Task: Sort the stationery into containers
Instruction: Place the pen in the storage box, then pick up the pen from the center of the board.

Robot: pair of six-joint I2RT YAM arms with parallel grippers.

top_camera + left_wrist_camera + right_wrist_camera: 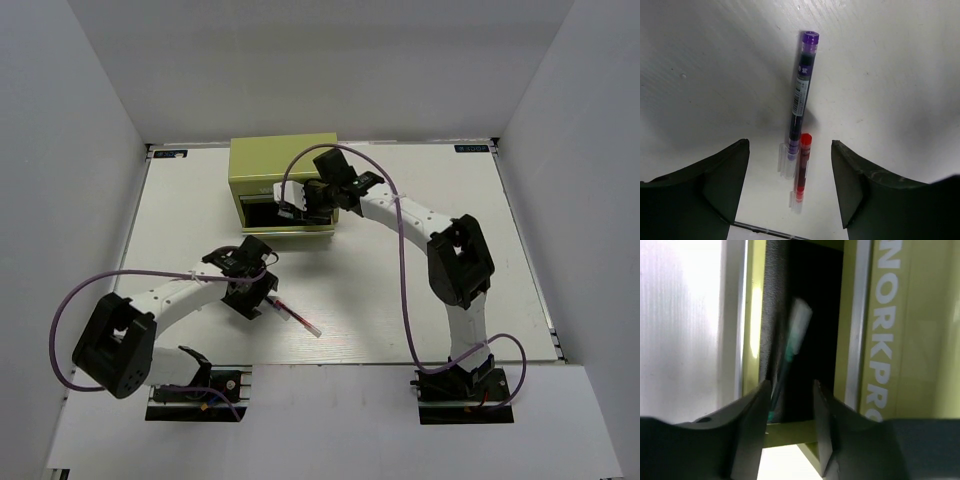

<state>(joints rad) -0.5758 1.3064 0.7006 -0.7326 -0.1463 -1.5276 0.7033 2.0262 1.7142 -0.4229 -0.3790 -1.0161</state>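
1. The right gripper (789, 390) is part open. Its jaws stand wider apart than the thin green pen (788, 352) that shows blurred between them. Whether either finger touches the pen I cannot tell.
2. That pen is over the black inside of the pulled-out drawer (820, 315), its pale end tilted toward 1 o'clock in the right wrist view.
3. The left gripper (790, 146) is released and holds nothing. The red pen (801, 170) lies on the table between its fingers (715, 190), touching neither. The purple-capped pen (801, 95) lies just beside the red pen and runs on toward 12 o'clock.
4. Only the wrist views show these pens clearly. From above, the right arm hides the drawer's contents, and the two loose pens are a thin streak at 4 o'clock from the left gripper.
5. The olive chest (285, 160) sits at the table's (200, 200) 12 o'clock edge, with white lettering (885, 315) on its front.
6. Bare table lies at 3 o'clock and 9 o'clock of the chest. White walls (60, 200) close off three sides.
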